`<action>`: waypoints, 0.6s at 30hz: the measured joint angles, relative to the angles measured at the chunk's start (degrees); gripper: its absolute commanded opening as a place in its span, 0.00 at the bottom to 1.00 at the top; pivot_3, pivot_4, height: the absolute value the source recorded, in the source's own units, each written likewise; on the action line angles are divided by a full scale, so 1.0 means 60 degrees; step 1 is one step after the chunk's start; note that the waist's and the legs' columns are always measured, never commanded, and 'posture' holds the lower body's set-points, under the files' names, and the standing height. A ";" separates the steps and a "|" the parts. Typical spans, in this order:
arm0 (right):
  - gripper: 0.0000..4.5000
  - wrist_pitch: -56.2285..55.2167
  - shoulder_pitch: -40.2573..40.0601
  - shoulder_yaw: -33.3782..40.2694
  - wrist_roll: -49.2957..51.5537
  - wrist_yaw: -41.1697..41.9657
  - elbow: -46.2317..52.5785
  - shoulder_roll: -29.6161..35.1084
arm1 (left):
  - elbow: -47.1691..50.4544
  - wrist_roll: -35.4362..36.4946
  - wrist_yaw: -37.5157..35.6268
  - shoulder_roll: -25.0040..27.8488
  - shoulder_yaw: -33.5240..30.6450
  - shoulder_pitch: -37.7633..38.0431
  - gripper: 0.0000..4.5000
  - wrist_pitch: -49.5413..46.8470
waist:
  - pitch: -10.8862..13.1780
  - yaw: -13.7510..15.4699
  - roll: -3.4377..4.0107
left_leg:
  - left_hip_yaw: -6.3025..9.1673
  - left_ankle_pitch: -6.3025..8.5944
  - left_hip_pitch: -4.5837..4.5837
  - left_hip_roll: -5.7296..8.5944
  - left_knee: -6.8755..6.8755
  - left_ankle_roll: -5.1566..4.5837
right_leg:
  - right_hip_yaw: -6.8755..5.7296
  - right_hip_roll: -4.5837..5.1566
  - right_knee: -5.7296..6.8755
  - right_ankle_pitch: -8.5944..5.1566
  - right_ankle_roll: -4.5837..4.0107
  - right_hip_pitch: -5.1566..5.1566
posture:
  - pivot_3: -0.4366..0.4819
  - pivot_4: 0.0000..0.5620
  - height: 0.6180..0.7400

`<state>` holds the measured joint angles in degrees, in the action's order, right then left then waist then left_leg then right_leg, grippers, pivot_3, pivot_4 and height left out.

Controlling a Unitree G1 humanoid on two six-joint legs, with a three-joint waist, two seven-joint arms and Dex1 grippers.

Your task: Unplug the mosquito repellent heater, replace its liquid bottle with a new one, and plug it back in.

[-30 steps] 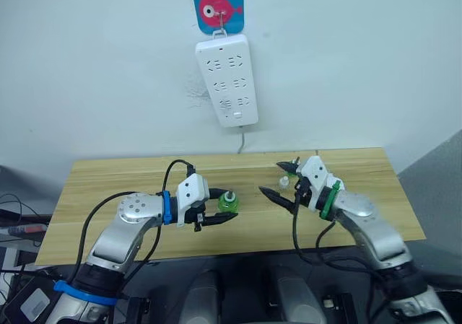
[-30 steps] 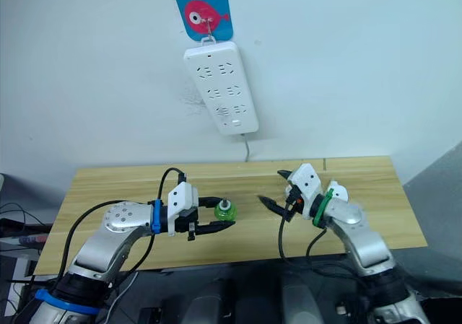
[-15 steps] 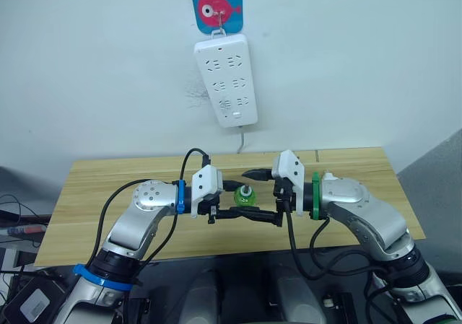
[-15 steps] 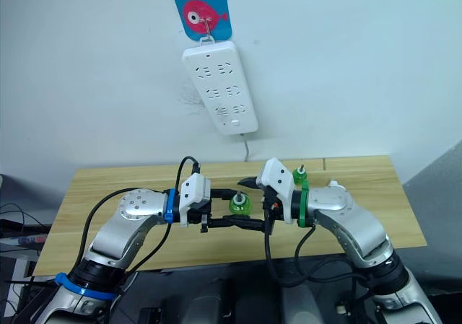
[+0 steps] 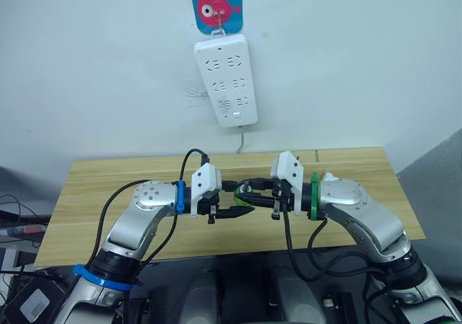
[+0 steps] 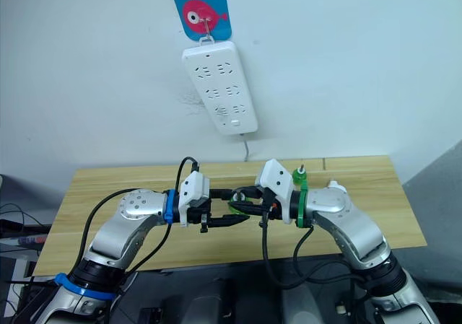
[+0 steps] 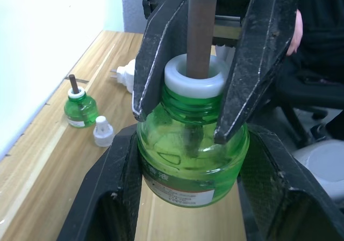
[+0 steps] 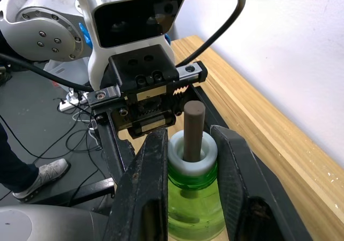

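Both claws grip one green translucent plastic liquid bottle (image 7: 192,160): left claw (image 7: 191,198) clamps its body, right claw (image 8: 185,166) pinches its white neck, steadying a handover.

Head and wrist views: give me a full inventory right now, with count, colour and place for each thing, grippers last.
Liquid bottle: one, green with white collar and brown wick, held above the table between both grippers.
Second bottle: one, green with dark wick, standing on the table near the wall.
Cap: one, white, on the table beside the second bottle.
Mosquito repellent heater: one, white, lying on the table, unplugged.
Power strip: one, white, hanging on the wall.
Fish hook plaque: one, blue and pink, above the strip.
Table: one, light wood.
Left gripper: black, closed on the bottle's body.
Right gripper: black, closed on the bottle's neck.
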<state>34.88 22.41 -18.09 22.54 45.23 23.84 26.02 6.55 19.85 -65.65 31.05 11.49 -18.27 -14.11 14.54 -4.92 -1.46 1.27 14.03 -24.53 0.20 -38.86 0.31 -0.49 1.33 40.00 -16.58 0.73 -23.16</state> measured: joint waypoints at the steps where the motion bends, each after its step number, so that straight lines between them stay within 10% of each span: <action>1: 0.18 -0.0004 0.0001 0.0012 0.0026 -0.0001 0.0000 -0.0008 | 0.0037 0.0088 -0.0002 0.0004 -0.0021 0.0001 0.49 -0.0133 | 0.0000 0.0000 0.0000 | 0.0000 0.0000 0.0000 0.0000 0.0000 0.0000 | -0.0001 0.0000 0.0000 0.0000 0.0000 0.0000 | 0.26 0.40 1.00; 8: 0.18 0.0383 0.0016 0.0744 0.0634 -0.0136 0.0019 -0.0077 | 0.0117 0.0344 -0.0034 0.0129 -0.0131 -0.0004 0.98 -0.0337 | 0.0000 0.0004 -0.0001 | 0.0000 0.0000 0.0000 0.0000 0.0000 0.0000 | 0.0001 0.0000 0.0000 0.0000 0.0000 0.0000 | 0.26 0.38 1.00; 18: 0.18 0.3347 0.0153 0.4493 0.5199 -0.3140 0.0051 -0.1991 | 0.0606 0.2980 0.1639 -0.0573 -0.1425 -0.0318 0.99 -0.4436 | -0.0003 0.0016 -0.0004 | 0.0005 -0.0001 -0.0009 -0.0001 -0.0003 0.0002 | 0.0000 0.0002 0.0004 0.0001 0.0000 0.0000 | 0.27 0.36 1.00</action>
<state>54.96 23.33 8.87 53.74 26.39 24.15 14.08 10.18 37.73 -55.82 27.61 2.94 -20.18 -40.72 14.52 -4.82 -1.48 1.30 14.03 -24.58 0.19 -38.88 0.32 -0.49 1.34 40.02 -16.58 0.73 -23.16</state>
